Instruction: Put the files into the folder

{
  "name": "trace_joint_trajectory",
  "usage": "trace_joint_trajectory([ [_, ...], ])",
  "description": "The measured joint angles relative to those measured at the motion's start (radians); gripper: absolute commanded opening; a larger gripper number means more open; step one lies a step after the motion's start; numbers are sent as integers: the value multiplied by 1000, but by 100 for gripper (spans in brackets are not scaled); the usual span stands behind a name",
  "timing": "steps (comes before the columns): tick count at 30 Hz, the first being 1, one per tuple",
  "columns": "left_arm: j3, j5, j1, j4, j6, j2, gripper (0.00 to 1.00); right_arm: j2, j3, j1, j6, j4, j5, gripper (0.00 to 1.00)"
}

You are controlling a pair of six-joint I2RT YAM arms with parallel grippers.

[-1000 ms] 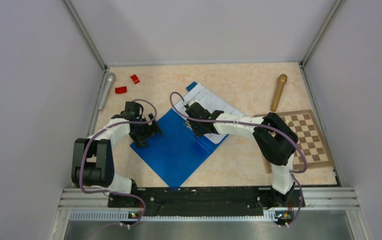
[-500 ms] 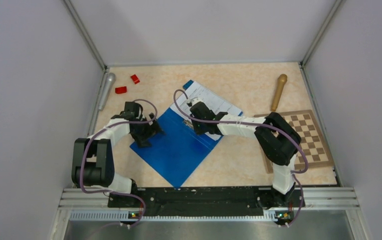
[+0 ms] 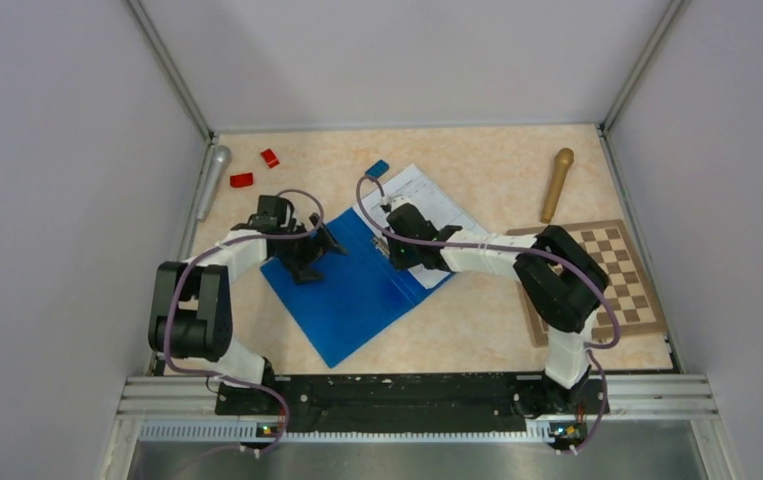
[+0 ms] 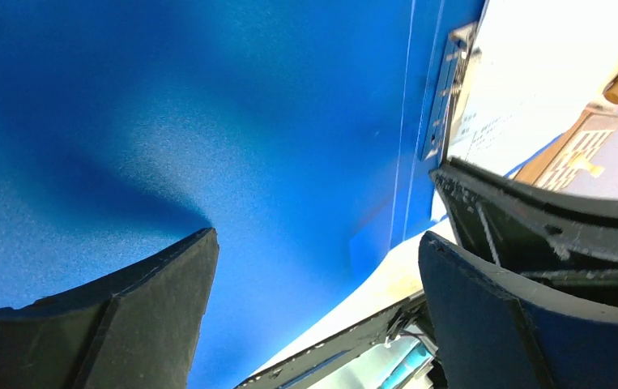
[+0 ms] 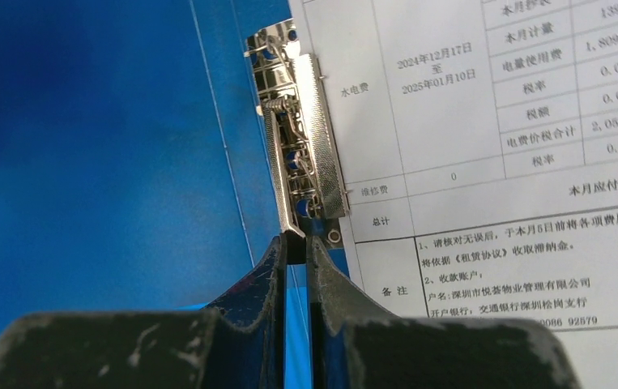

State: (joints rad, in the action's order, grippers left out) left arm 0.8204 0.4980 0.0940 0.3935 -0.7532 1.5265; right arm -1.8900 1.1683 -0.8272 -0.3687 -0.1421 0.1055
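Right wrist view: the right jaws are clenched on the tip of the lever of the metal clip (image 5: 301,138), which runs straight ahead of them along the spine of the folder (image 5: 103,162).
Reason for grip: judged to be working the lever so that the clip plate bears on the sheets. Whether it is being raised or pressed down cannot be told.
Files: the files (image 5: 483,146) lie printed face up, ahead and to the right of the right jaws. Their left edge sits at the clip plate and appears tucked under it.
Left wrist view: the left jaws are released and spread wide with nothing between them. Blue folder cover fills the space between and ahead of the fingers (image 4: 127,324), and the clip lies far ahead to their right.
Reason for position: judged to be moving open over the leaf while the folder turns. Contact with the cover cannot be confirmed.
Top external view: the folder lies open on the worktop (image 3: 477,320), one leaf under each set of jaws. The files cover most of the leaf beyond the right jaws.
Status: sheets are in place at the clip; the cover is not yet shut.
Risk: a slipped lever could skew the sheets.
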Motion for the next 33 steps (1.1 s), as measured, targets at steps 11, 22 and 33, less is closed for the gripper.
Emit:
trace_joint_trajectory([
  [11, 129, -11, 0, -2, -12, 170, 98, 56, -42, 6, -36, -65, -45, 0],
  [22, 183, -6, 4, 54, 16, 217, 99, 57, 7, 12, -34, -150, -70, 0],
  [33, 220, -69, 49, 106, 90, 224, 99, 52, 58, 23, -18, -219, -61, 0],
])
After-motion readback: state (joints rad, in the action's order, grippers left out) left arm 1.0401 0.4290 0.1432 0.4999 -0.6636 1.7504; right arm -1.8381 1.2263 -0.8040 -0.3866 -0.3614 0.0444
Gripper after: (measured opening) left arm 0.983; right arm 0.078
